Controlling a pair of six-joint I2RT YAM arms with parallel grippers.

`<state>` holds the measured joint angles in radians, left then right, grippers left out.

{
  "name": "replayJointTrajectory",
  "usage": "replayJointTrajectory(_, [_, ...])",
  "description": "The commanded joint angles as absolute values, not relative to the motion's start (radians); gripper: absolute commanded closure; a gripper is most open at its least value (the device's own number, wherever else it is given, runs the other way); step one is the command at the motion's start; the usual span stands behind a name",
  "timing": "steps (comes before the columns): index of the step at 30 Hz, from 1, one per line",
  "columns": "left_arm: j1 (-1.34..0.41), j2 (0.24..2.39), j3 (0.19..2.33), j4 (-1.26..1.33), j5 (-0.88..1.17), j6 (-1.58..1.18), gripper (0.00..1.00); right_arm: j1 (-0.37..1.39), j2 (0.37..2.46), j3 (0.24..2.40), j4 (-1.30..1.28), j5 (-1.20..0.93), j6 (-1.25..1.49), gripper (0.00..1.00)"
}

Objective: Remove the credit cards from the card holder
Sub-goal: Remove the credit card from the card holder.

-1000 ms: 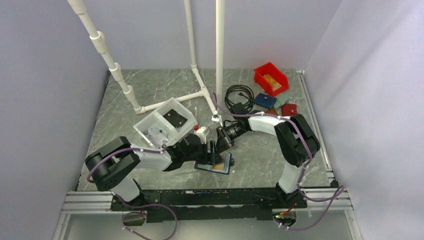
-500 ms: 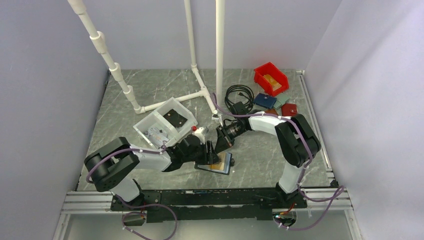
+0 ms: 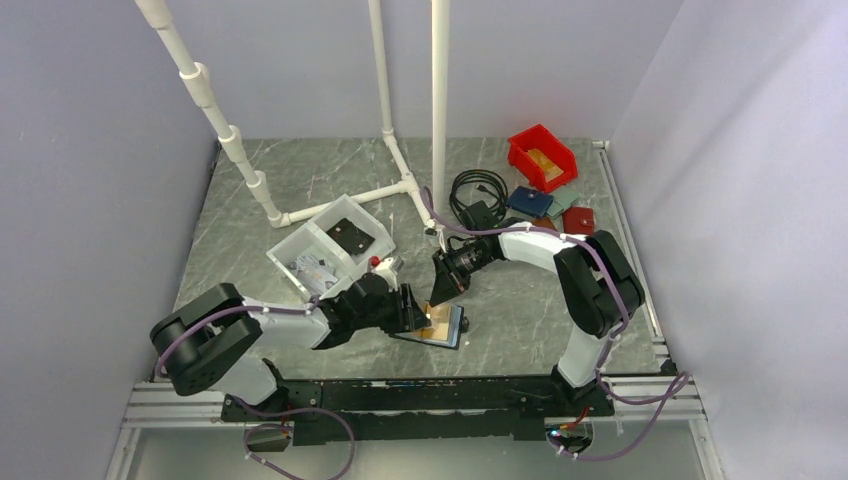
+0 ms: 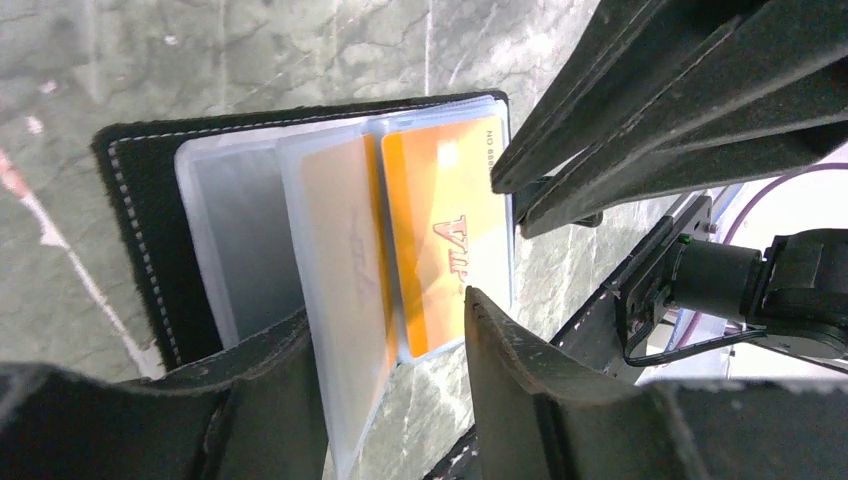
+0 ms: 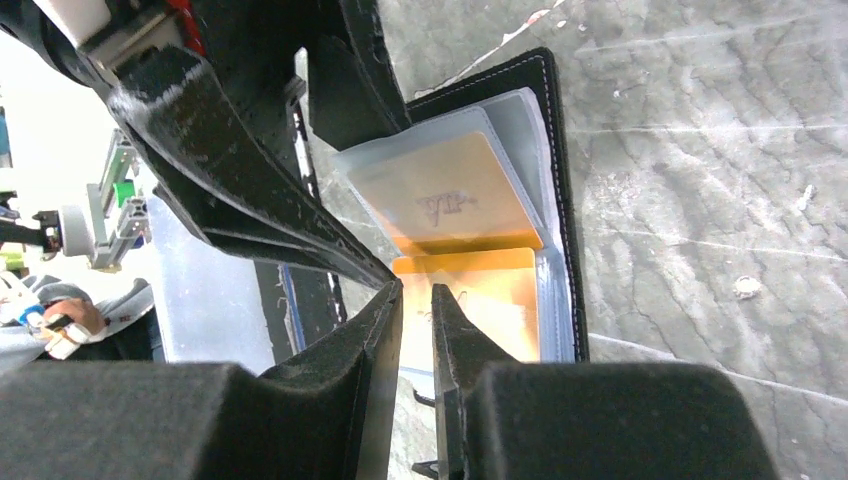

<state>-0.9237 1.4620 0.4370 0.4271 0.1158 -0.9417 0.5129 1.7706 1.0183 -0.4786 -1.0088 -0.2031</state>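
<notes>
1 table (image 3: pixel 515 322): grey marble, bare right of centre. 1 pipe frame (image 3: pixel 439 100): white, at the rear. 2 bins: white bin (image 3: pixel 300 245) just behind the left arm, red bin (image 3: pixel 520 155) far right, with cable coil (image 3: pixel 478 188) and wallets (image 3: pixel 529 201) beside it.

1 card holder (image 4: pixel 140 200): black, open near the front edge, crowded by both arms. It holds 2 orange cards (image 4: pixel 445 240) in clear sleeves.

1 left gripper (image 4: pixel 390 320): jaws spread, astride the raised sleeve's edge.

1 right gripper (image 5: pixel 415 295): jaws almost together at the bright card's edge; whether they pinch it cannot be told.

A red bin (image 3: pixel 543 158), coiled black cable (image 3: pixel 478 190) and white box (image 3: pixel 332 247) sit on the marble table (image 3: pixel 300 180).
</notes>
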Motion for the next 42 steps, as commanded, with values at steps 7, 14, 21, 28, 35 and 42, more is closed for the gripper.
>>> replayJointTrajectory(7, [-0.875, 1.406, 0.372, 0.458, 0.129, -1.003, 0.58, 0.522, 1.803, 1.065, -0.514, -0.949, -0.242, 0.8])
replayJointTrajectory(14, [-0.849, 1.374, 0.346, 0.461, 0.128, -1.014, 0.79, 0.533, 1.821, 1.073, -0.532, -0.947, -0.256, 0.8])
replayJointTrajectory(21, [-0.839, 1.301, 0.265, 0.607, 0.123, -1.019, 1.0, 0.539, 1.843, 1.118, -0.66, -1.082, -0.399, 0.8])
replayJointTrajectory(28, [-0.838, 1.223, 0.226, 0.72, 0.147, -0.996, 1.0, 0.543, 1.853, 1.112, -0.638, -1.091, -0.371, 0.78])
replayJointTrajectory(35, [-0.838, 1.228, 0.206, 0.851, 0.178, -1.002, 1.0, 0.543, 1.855, 1.11, -0.631, -1.114, -0.355, 0.76])
replayJointTrajectory(42, [-0.837, 1.213, 0.186, 0.906, 0.178, -1.018, 1.0, 0.543, 1.852, 1.106, -0.619, -1.106, -0.344, 0.69])
